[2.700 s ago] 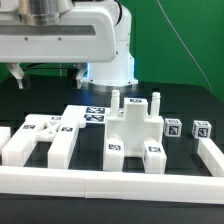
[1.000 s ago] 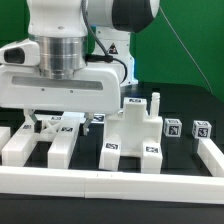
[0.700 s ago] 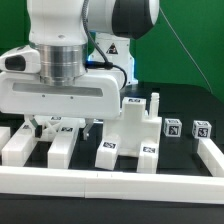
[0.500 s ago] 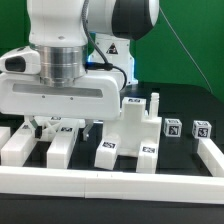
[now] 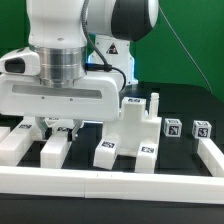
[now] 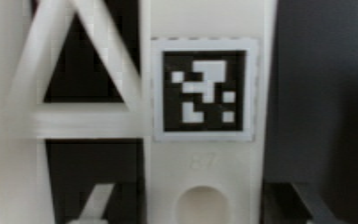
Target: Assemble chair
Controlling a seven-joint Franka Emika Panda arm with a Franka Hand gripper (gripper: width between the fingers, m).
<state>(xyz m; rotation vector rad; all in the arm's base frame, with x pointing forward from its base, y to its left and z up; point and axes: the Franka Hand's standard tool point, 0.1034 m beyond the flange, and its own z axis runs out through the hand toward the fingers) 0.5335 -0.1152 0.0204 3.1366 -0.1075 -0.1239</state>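
A white chair frame piece (image 5: 16, 146) with tagged legs lies at the exterior view's left, under my wrist. My gripper (image 5: 62, 128) is down over one of its bars, a finger on each side. In the wrist view that bar (image 6: 206, 25) runs between my fingertips (image 6: 98, 205) and carries a square marker tag (image 6: 206, 88). The gripper (image 6: 194, 205) is still closing in on the bar's sides, with dark gaps showing beside it. A rung of the same piece (image 6: 87, 122) branches off sideways.
A chunky white chair block (image 5: 130, 128) with upright pegs stands just to the exterior view's right of my gripper. Two small tagged cubes (image 5: 172, 127) (image 5: 200, 129) sit further right. A long plain white bar (image 5: 110, 182) runs along the front, another (image 5: 213, 152) along the right side.
My wrist has come down over the left frame piece. In the last half second the fingers have drawn in from wide apart toward its bar, and the piece has shifted slightly.
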